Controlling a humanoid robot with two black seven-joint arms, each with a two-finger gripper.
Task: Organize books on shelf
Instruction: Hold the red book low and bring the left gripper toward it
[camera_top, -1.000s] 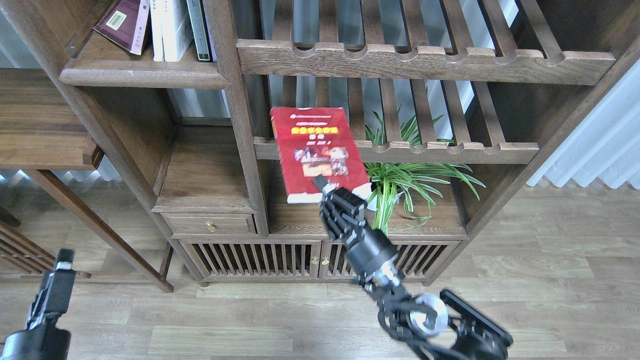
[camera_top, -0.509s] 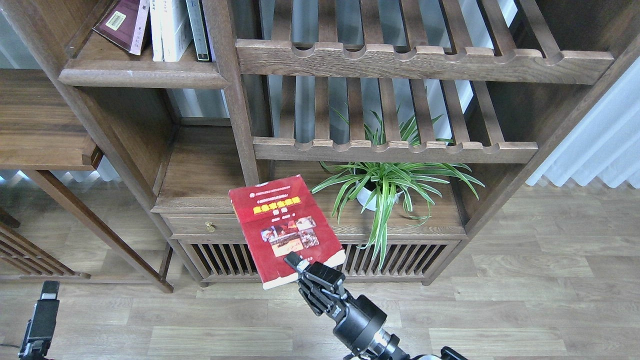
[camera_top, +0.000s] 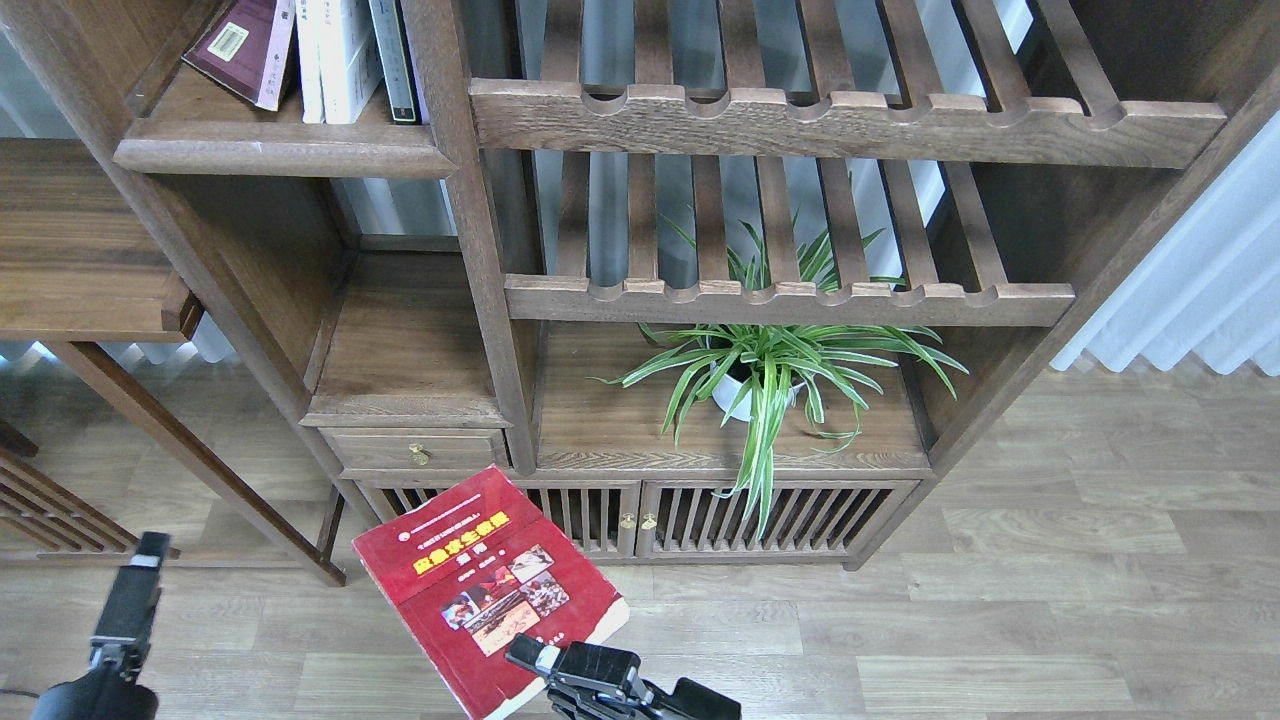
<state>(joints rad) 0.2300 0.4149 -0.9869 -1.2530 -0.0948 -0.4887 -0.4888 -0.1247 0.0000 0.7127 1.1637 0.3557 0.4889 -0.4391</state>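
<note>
Red book (camera_top: 490, 590) now low at bottom centre, over the floor (camera_top: 1000, 600) in front of the bookcase; a second ago it was up by the lower slatted rack (camera_top: 790, 300), then level with the drawer (camera_top: 415, 450). Right claw (camera_top: 540, 655) has dropped with it, clenched on the book's lower edge. Cover tilted, yellow title characters and photos visible, too small to read. Left claw (camera_top: 140, 575) at lower left, edge-on; cannot tell its state. Shelf (camera_top: 280, 150) upper left holds a maroon book (camera_top: 240, 45) leaning, barcode label showing, beside white-spined volumes (camera_top: 335, 50). Spider plant (camera_top: 770, 375) now unobstructed.
</note>
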